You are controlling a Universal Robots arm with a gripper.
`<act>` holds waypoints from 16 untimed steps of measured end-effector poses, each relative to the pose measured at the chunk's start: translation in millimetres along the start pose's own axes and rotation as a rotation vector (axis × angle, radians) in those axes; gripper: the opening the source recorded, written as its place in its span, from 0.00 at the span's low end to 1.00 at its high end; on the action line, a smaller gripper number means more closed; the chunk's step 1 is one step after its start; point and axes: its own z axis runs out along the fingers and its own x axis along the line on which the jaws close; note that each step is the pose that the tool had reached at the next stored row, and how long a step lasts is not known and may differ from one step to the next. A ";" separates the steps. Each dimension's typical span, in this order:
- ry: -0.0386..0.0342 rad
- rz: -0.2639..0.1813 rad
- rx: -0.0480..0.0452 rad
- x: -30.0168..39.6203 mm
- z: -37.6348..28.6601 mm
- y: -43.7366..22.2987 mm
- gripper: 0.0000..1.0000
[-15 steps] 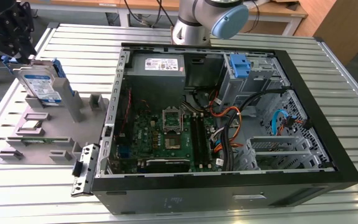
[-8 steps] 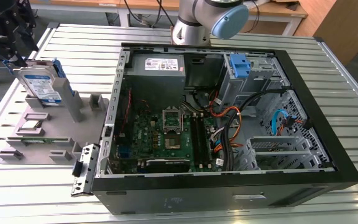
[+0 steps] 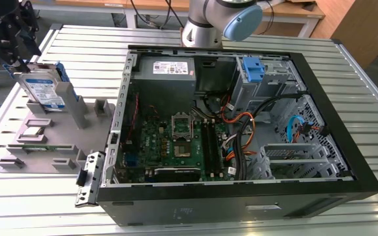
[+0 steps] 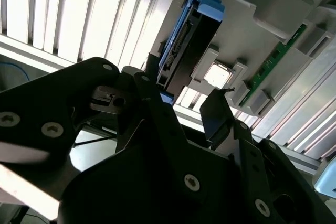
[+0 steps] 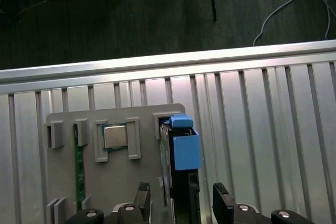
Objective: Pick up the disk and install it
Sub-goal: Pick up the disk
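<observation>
First wrist view: gripper (image 5: 181, 196) part open, holding nothing. The disk (image 5: 181, 148) stands on edge in the grey fixture (image 5: 105, 187), straight beneath the gripper, with one finger (image 5: 142, 196) on each side of its line. Neither finger appears to touch it.

Risks, as judged from here:
- The gap looks uneven, the disk sitting closer to one finger. If you close like this, that finger may reach it first and tip it in its slot.
- The blue bracket stands proud at the disk's far end. A finger catching on it could slip on the plastic instead of seating on metal.
- The processor chip (image 5: 114, 136) lies just beside the disk on the fixture. A skewed descent could clip its holder.
- A tight slot could drag the fixture up with the disk.

View differences:
- Exterior view gives you height: gripper (image 3: 19, 61) just above the disk's (image 3: 45, 93) top edge, and the open computer case (image 3: 366, 182) well apart from it.
- Second wrist view shows the disk's (image 4: 181, 40) connector edge.
</observation>
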 end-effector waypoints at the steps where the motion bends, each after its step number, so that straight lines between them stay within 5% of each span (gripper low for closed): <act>1: 0.0001 -0.001 -0.0001 0.1 0.8 0.0 0.59; 16: 0.0013 -0.025 -0.0017 1.5 20.3 -1.0 0.59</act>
